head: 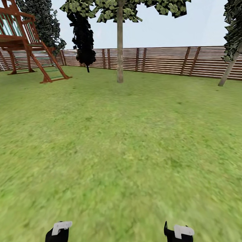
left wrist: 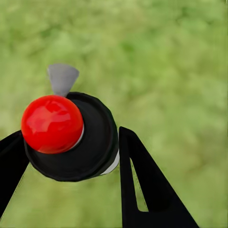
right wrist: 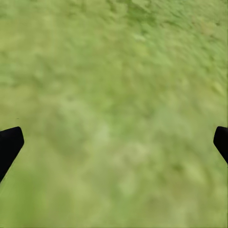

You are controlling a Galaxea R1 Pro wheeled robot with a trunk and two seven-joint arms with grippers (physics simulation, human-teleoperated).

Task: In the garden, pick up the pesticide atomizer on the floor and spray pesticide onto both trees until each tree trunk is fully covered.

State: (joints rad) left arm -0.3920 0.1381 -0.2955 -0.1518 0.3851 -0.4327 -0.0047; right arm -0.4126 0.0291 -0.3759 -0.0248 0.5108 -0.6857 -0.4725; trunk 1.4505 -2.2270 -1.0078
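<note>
Left gripper (left wrist: 71,156): clenched on the atomizer (left wrist: 71,137).
Right gripper (right wrist: 114,142): released, over lawn (right wrist: 114,71).
Tree trunk (head: 120,50): seen ahead, well apart.

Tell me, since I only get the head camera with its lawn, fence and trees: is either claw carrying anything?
Observer: Yes. The left claw is closed on the atomizer, black-bodied with a red ball top.
Operator: And the other one?
Observer: The right claw is spread wide open, just blurred grass between its fingertips.
Operator: Any spray coming out?
Observer: No white specks at the atomizer's grey nozzle; only lawn lies behind it.
</note>
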